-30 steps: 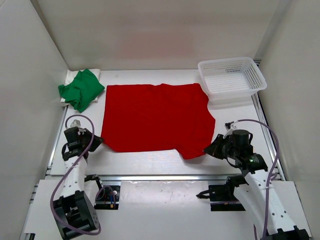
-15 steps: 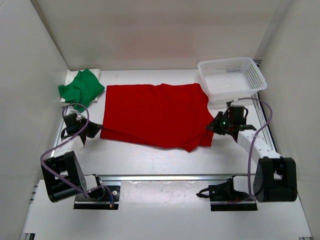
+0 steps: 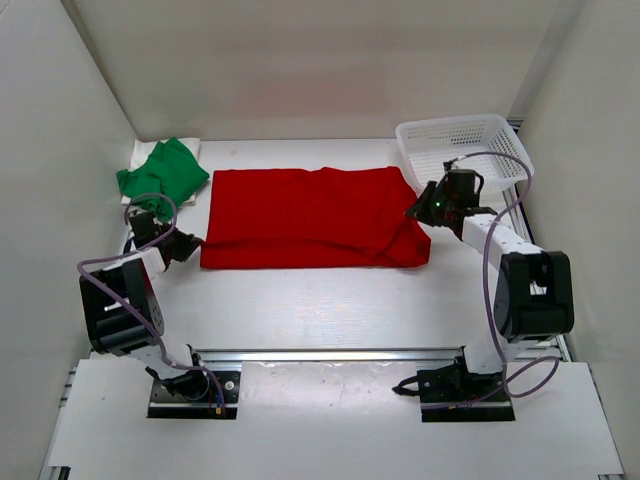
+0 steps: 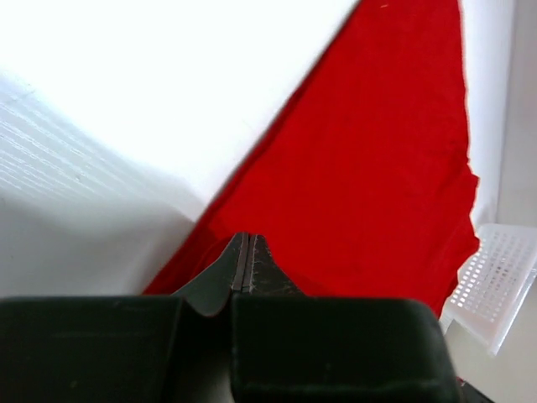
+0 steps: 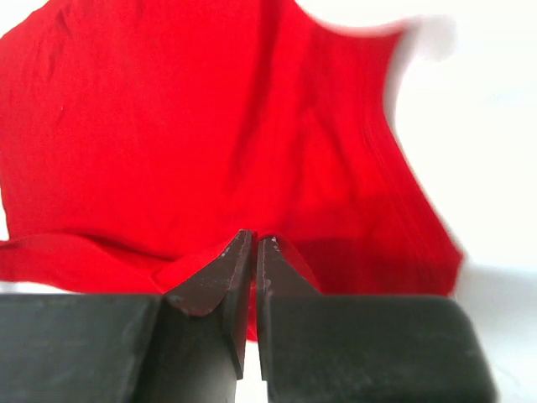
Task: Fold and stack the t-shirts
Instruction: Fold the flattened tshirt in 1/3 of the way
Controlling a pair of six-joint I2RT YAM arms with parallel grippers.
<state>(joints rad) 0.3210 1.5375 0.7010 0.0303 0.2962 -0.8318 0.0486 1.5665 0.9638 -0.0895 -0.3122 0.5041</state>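
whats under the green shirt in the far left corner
A cream-white cloth shirt lies under the bright green cloth t-shirt; only its far corner and left edge peek out. The rest is covered, so its full shape cannot be seen.

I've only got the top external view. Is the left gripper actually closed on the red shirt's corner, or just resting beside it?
Observer: Closed. The left wrist view shows the left gripper with its fingers pressed together and the red t-shirt meeting them at the tips.
Operator: And the right side?
Observer: The right gripper is shut too. Its wrist view shows a raised fold of the red cloth running up into the fingertips.
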